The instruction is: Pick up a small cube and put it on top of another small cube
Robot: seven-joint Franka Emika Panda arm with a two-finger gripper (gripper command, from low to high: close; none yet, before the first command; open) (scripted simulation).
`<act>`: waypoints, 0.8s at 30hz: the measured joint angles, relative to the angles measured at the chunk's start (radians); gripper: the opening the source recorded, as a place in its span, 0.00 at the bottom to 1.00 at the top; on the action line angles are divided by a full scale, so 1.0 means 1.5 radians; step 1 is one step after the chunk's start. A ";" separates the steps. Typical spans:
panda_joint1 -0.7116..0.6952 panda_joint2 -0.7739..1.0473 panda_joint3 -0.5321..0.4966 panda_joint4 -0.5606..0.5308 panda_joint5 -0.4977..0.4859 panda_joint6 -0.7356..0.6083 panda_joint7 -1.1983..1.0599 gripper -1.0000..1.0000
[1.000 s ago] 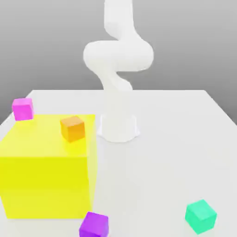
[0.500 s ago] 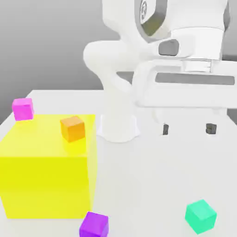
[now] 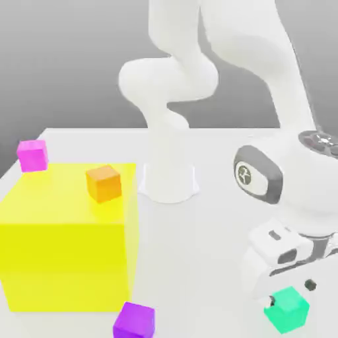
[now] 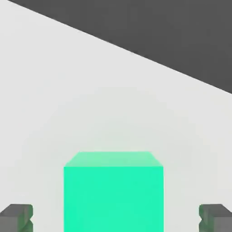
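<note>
End effector [image 3: 290, 298] poised directly above the small teal cube [image 3: 286, 309], which rests on the table [image 3: 218, 224] well to the exterior view's right of the big yellow cube [image 3: 69, 237]. In the hand view the two fingertips [image 4: 16, 217] stand wide apart, one on either side of the teal cube [image 4: 113, 192] with a clear gap to each face; the end effector is open and holds nothing.

Risks, as judged from this arrangement: the teal cube sits turned at an angle on the table in the exterior view, so if the fingers close while off centre, one pad may meet it first and push or twist it rather than clamp it. Closing too high on the cube could let it slip out during the lift. It lies near the table's front edge, so a shove could send it off. The landing face on a second small cube is no larger than the carried one, so a slight offset at release would probably topple it.

Count: one arm; one big yellow cube; one teal cube; one orange cube [image 3: 103, 183], on top of the yellow cube; two purple-magenta cubes, one [image 3: 32, 155] on top of the yellow cube and one [image 3: 135, 320] at its front corner.
</note>
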 joint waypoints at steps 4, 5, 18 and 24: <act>0.000 0.000 0.000 0.000 0.000 0.001 0.001 0.00; 0.005 0.012 -0.006 0.003 -0.005 0.010 0.004 0.00; -0.110 -0.262 -0.036 -0.053 0.074 -0.210 0.045 0.00; -0.186 -0.404 -0.073 -0.080 0.097 -0.324 0.116 0.00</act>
